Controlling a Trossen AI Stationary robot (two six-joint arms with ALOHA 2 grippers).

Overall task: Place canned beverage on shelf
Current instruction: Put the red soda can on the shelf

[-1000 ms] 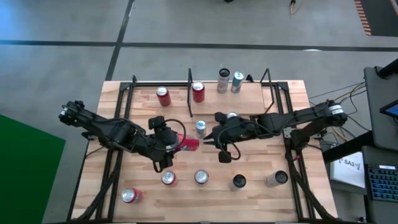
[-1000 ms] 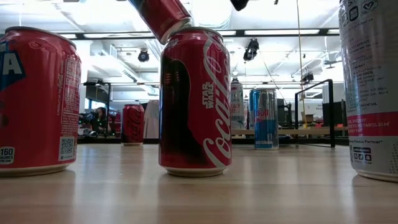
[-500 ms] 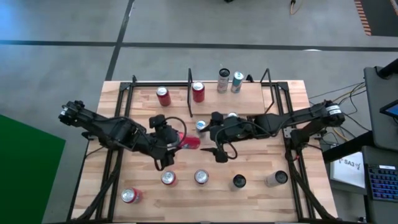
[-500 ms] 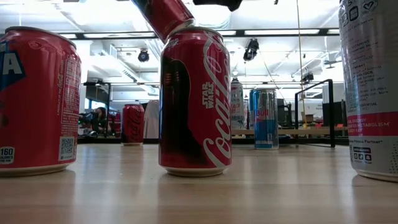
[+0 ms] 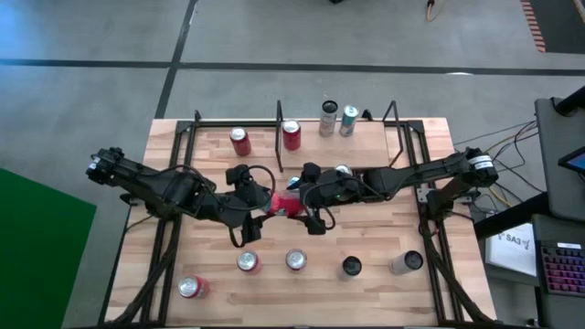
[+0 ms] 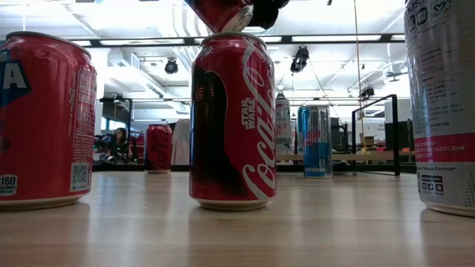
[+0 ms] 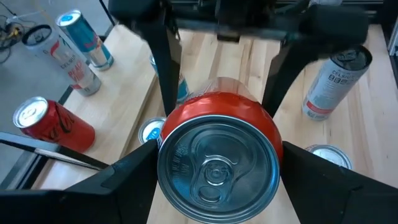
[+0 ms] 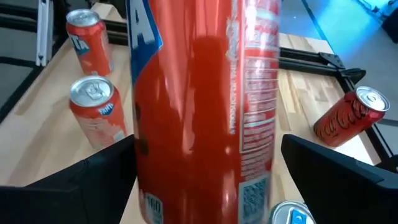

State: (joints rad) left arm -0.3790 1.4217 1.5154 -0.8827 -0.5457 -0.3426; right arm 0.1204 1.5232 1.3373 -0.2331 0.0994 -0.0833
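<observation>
Above the middle of the worktop (image 5: 384, 238), a handover is in progress: the left end effector (image 5: 260, 203) grips a red can (image 5: 283, 204), held on its side in the air, while the right end effector (image 5: 306, 196), a second ago well short of the can and nearly closed, has swung in with its fingers (image 8: 336, 171) now spread wide on either side of the can's body, not yet clamping it. That suggests the right arm is about to take the can for the shelf (image 5: 302, 151) at the far edge, where several cans already stand. The can is bright red with white lettering, a silver lid and pull-tab, and appears undented.
</observation>
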